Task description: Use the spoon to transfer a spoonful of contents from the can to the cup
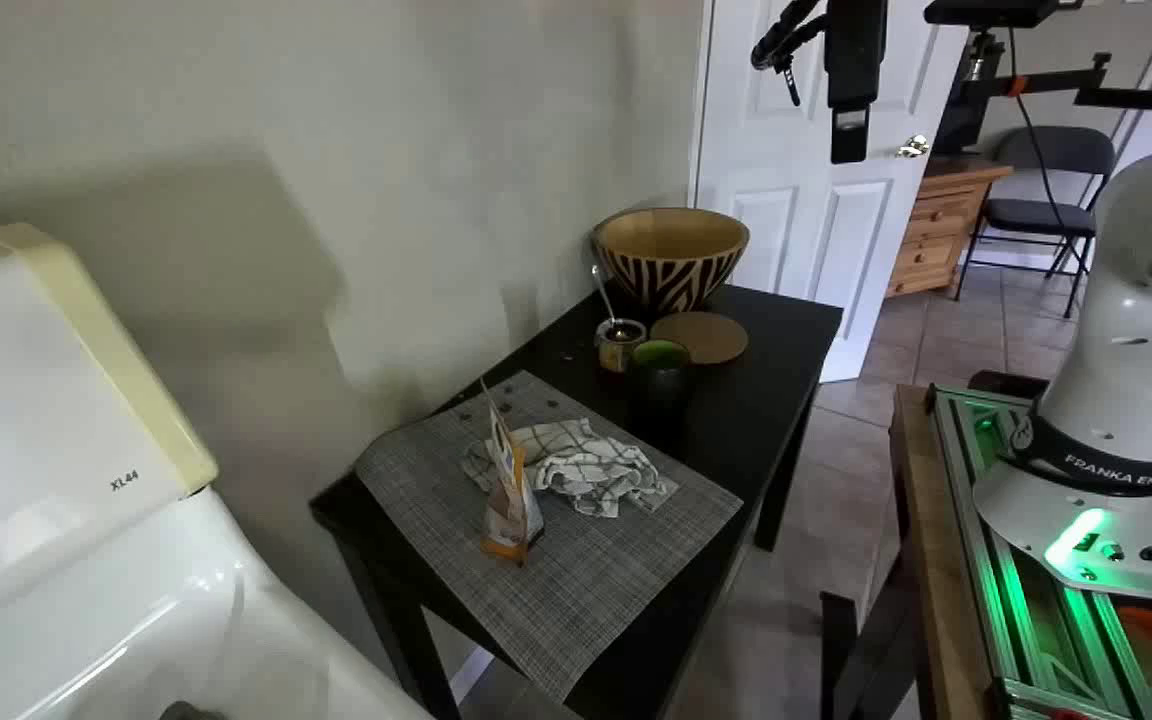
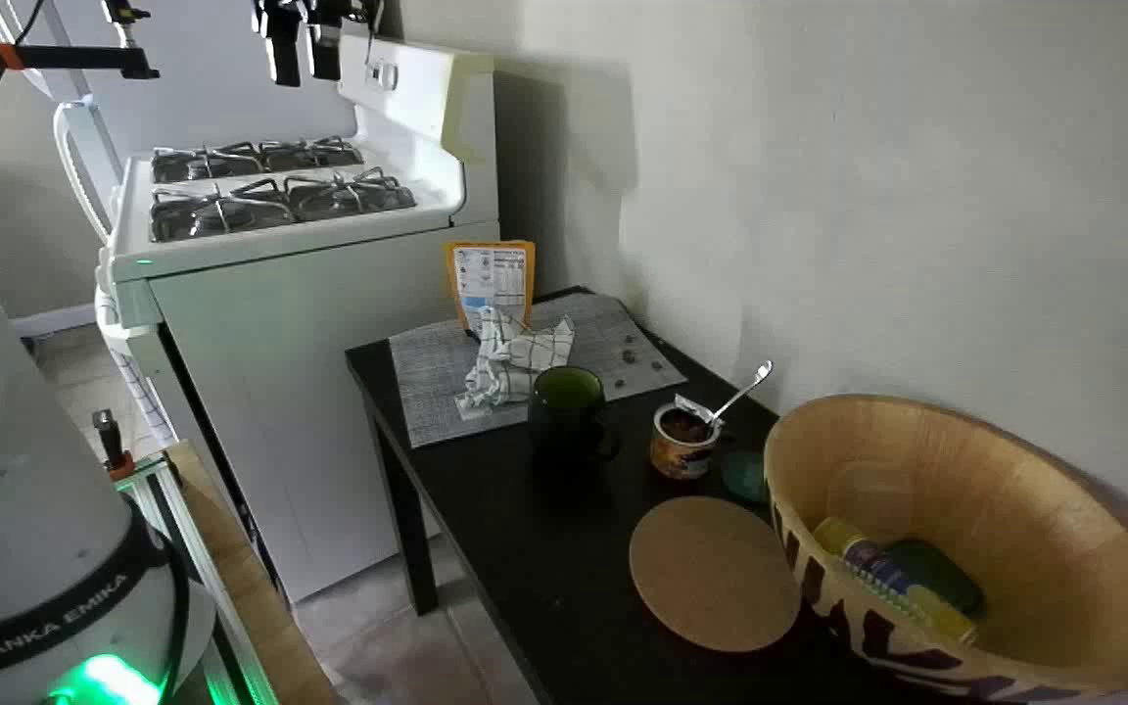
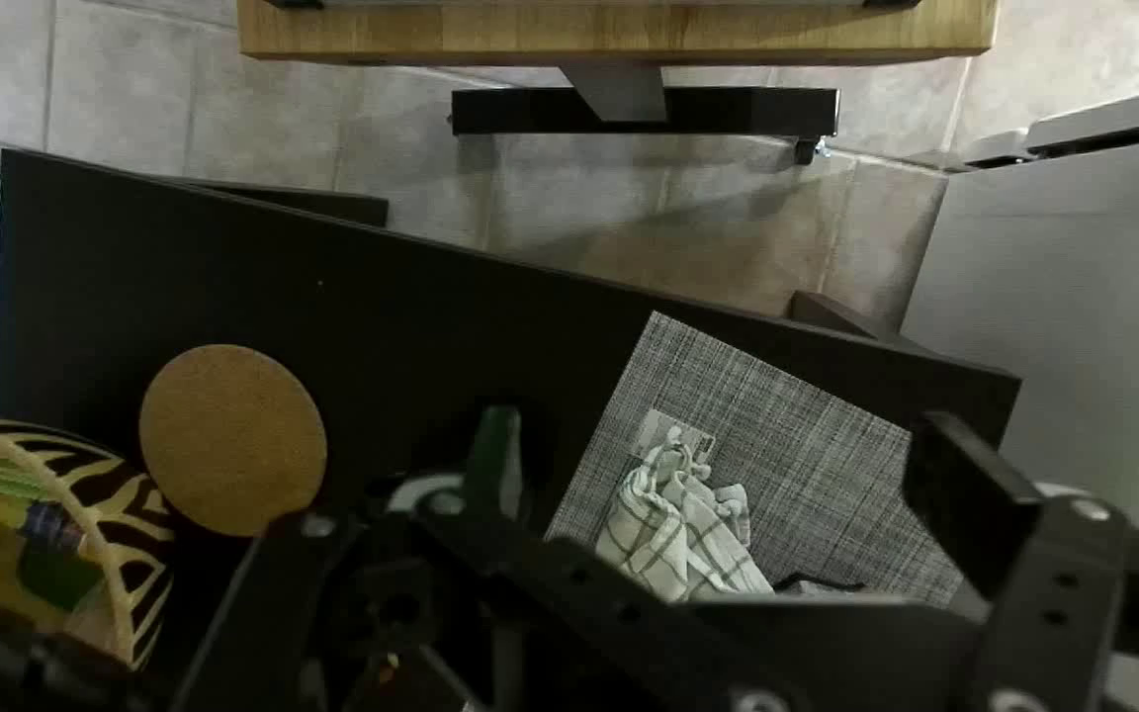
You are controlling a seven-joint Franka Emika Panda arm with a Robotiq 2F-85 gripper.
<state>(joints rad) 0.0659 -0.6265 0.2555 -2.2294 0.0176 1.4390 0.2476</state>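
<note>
The can (image 2: 683, 456) is a small labelled container with a pale rim and dark contents. It stands open on the black table and also shows in an exterior view (image 1: 620, 352). The spoon (image 2: 744, 390) leans in it, handle up; it also shows in an exterior view (image 1: 603, 292). The cup is a dark mug with a green inside (image 2: 567, 416) (image 1: 660, 375), upright beside the can. My gripper (image 2: 303, 61) is high above the table, away from both, also in an exterior view (image 1: 849, 135). In the wrist view its fingers (image 3: 726, 450) stand wide apart, empty. They hide the can and cup there.
A wide striped bowl (image 1: 671, 250) and a round tan mat (image 2: 716, 573) are near the can. A green lid (image 2: 744, 477) lies by the bowl. A checkered cloth (image 1: 586, 465) and an upright orange pouch (image 2: 493, 284) rest on the grey placemat (image 1: 596, 590). The wall borders the table.
</note>
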